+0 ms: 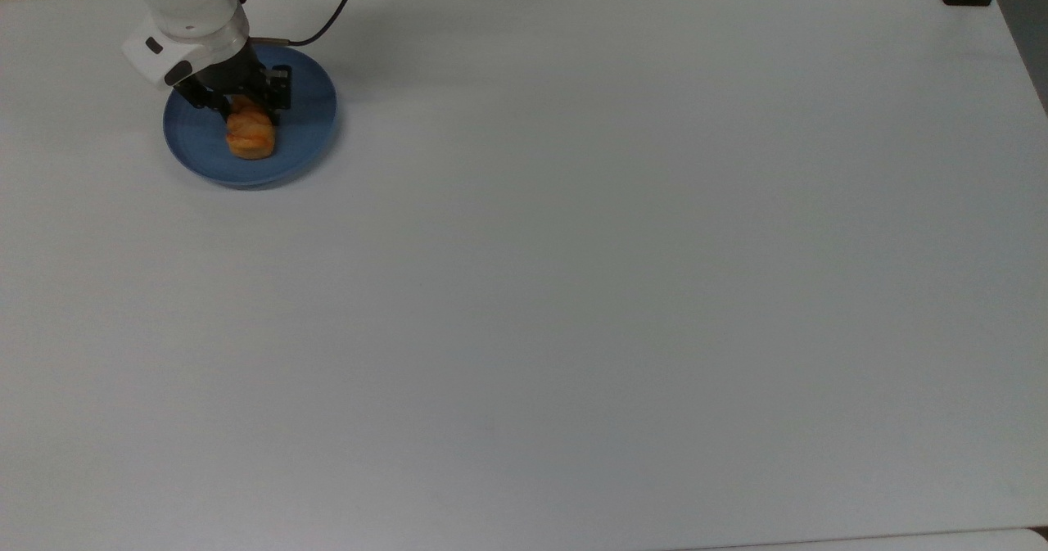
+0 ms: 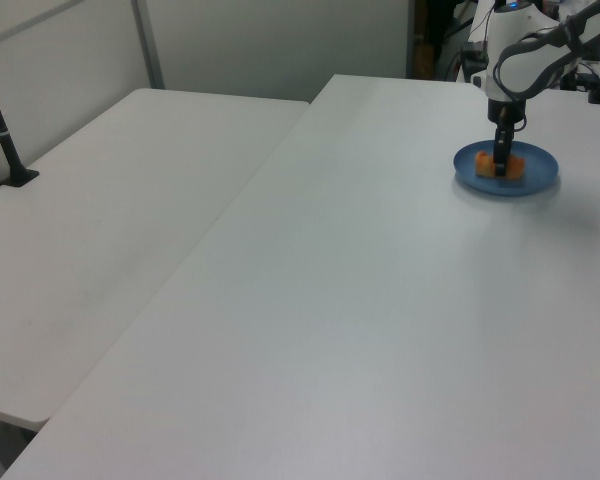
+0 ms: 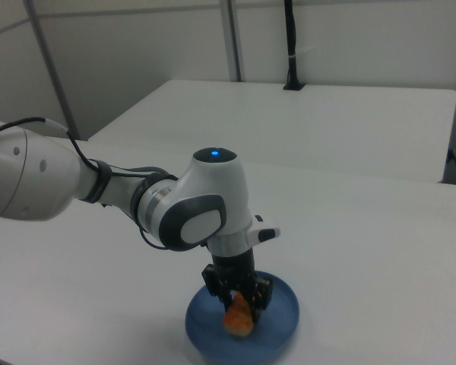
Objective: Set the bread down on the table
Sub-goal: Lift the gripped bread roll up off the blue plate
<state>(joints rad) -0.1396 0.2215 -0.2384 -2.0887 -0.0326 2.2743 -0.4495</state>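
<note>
The black two-finger gripper (image 1: 243, 102) is closing around the far end of the small golden-orange flaky bread (image 1: 250, 135), hiding that end in the top view. The bread lies on the round blue plate (image 1: 307, 129) near the white table's (image 1: 573, 289) corner.

Blue plate (image 1: 299, 137), black post (image 2: 0, 120)
</note>
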